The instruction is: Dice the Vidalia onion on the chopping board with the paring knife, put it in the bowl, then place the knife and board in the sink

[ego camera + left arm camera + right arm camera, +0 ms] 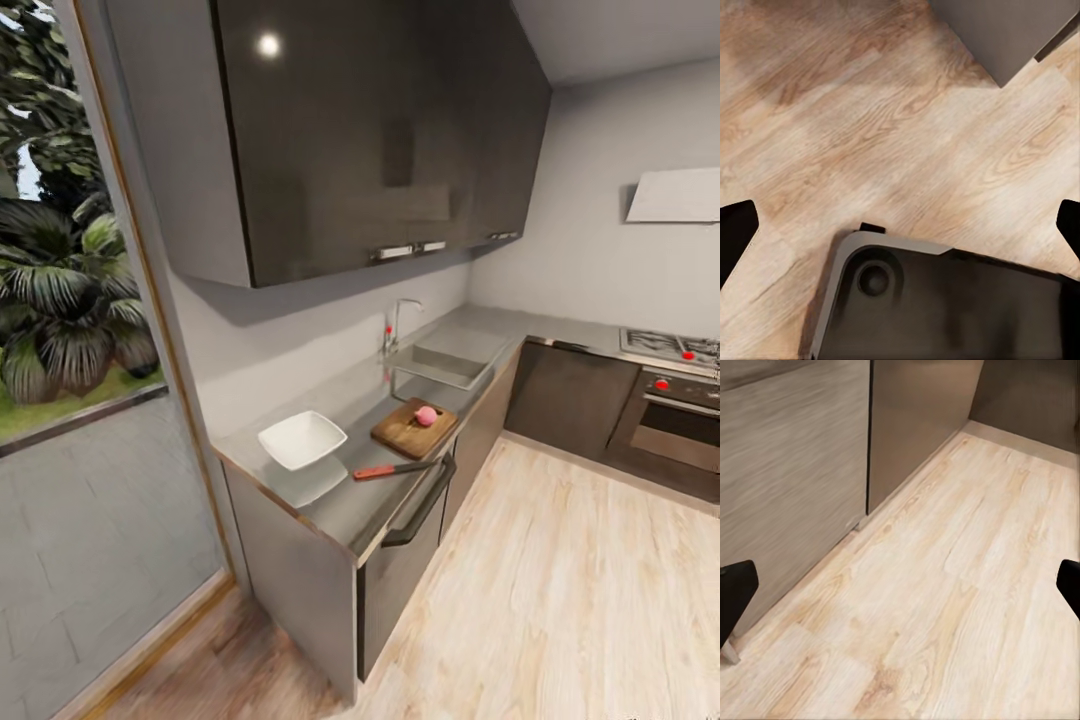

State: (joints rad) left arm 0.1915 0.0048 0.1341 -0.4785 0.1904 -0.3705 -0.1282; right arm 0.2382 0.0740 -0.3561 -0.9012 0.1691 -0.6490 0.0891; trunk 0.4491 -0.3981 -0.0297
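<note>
The Vidalia onion [426, 415] sits on the chopping board [412, 428], the paring knife [395, 469] just beside it on the bench [340, 510] — drive closer first. Both hands — left hand [900, 225], right hand [900, 585] — hang spread, empty, above the floor [967, 607].

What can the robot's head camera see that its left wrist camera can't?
Head view: the countertop carrying the white bowl, the paring knife and the chopping board with the Vidalia onion on it, plus the sink farther along. Left wrist view: the left gripper, its dark fingertips wide apart, above the robot's dark base. Both: the pale wooden floor.
</note>
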